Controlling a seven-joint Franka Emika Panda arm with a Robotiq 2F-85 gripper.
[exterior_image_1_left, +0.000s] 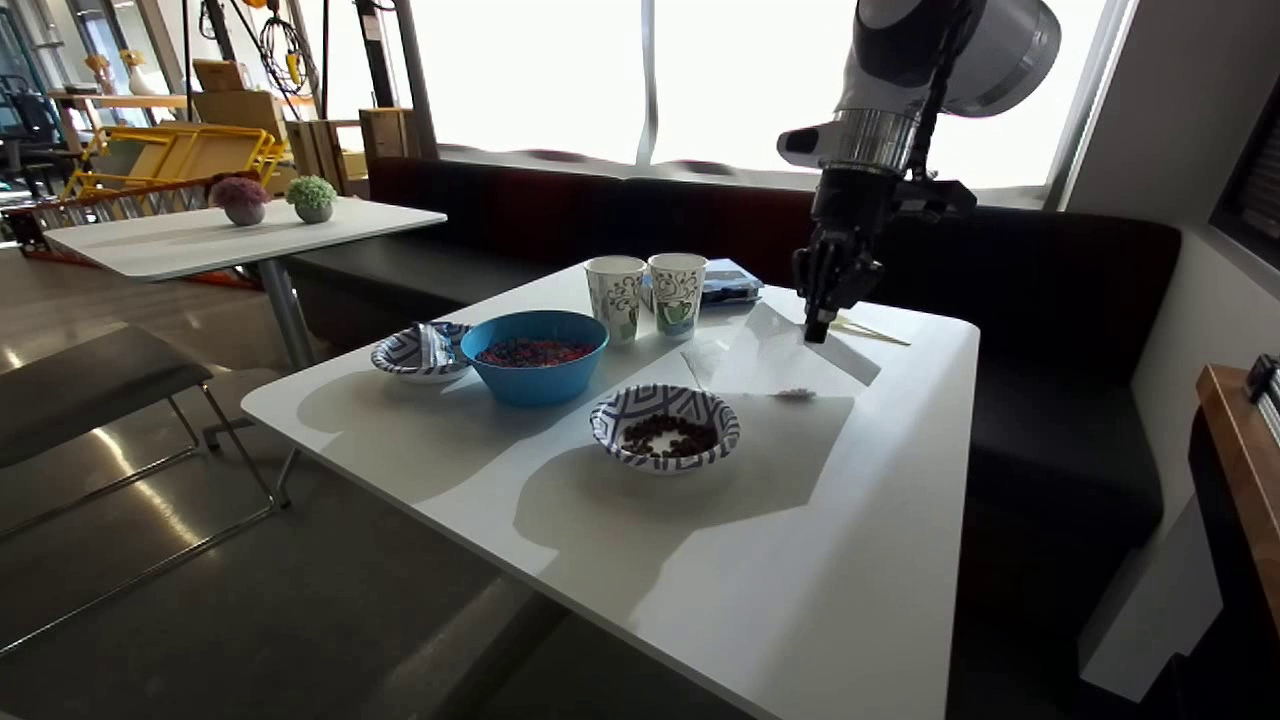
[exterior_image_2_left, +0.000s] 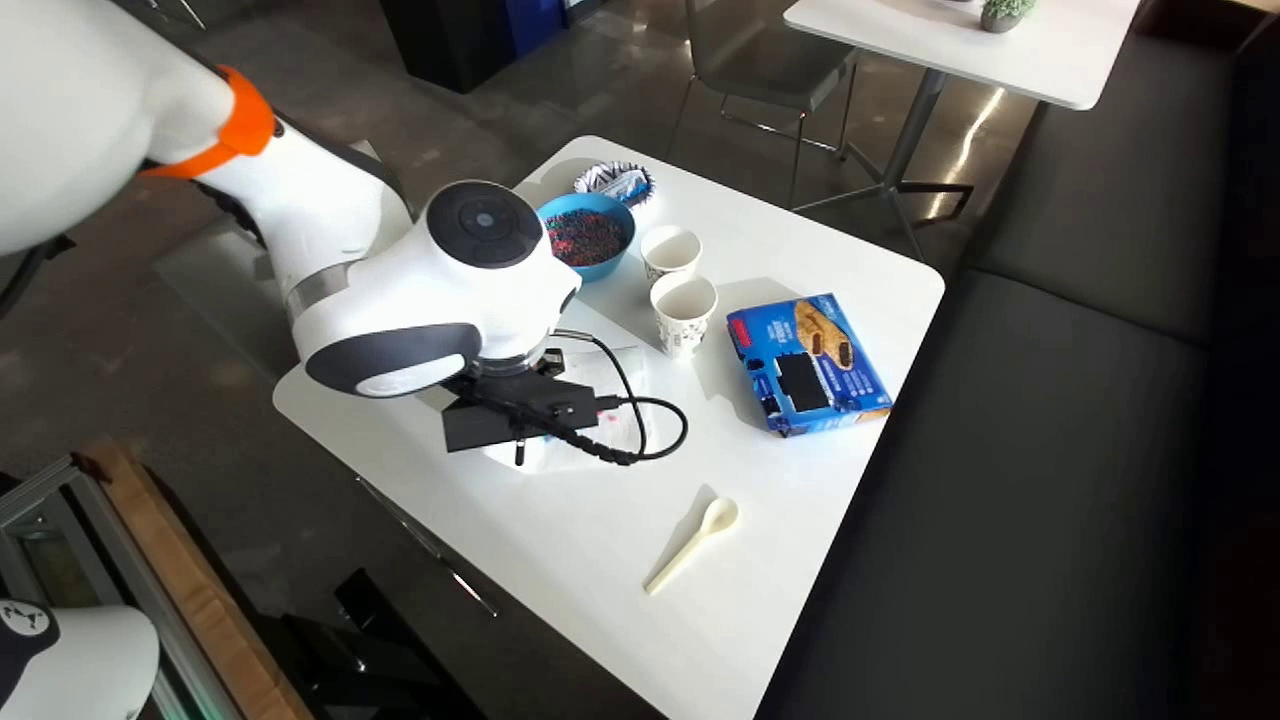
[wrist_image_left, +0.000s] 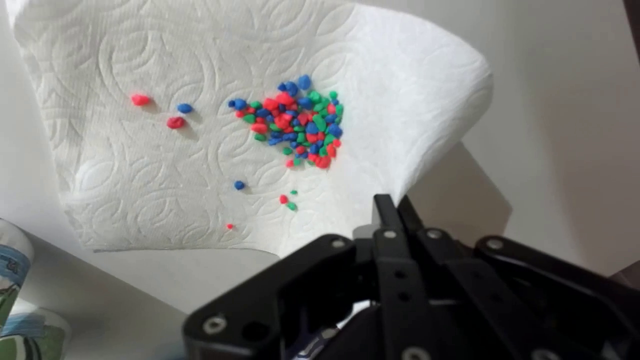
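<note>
Wrist view: gripper (wrist_image_left: 396, 202) clamped on edge of paper towel (wrist_image_left: 150, 175), colored pebbles (wrist_image_left: 300, 120) piled on it at gripper's 10 o'clock! In exterior view: paper towel slopes from gripper toward table (exterior_image_1_left: 850, 600); patterned bowl (exterior_image_1_left: 668, 402) at gripper's 8 o'clock, blue bowl (exterior_image_1_left: 535, 385) at 9. In exterior view: arm (exterior_image_2_left: 440, 300) mostly hides gripper; blue box (exterior_image_2_left: 808, 365) at its 3 o'clock, spoon (exterior_image_2_left: 695, 545) at 4, paper cups (exterior_image_2_left: 684, 328) at 2.

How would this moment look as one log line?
gripper: shut on paper towel | paper towel: raised at the grip | colored bits: clustered on it, few scattered | spoon: on table
</note>
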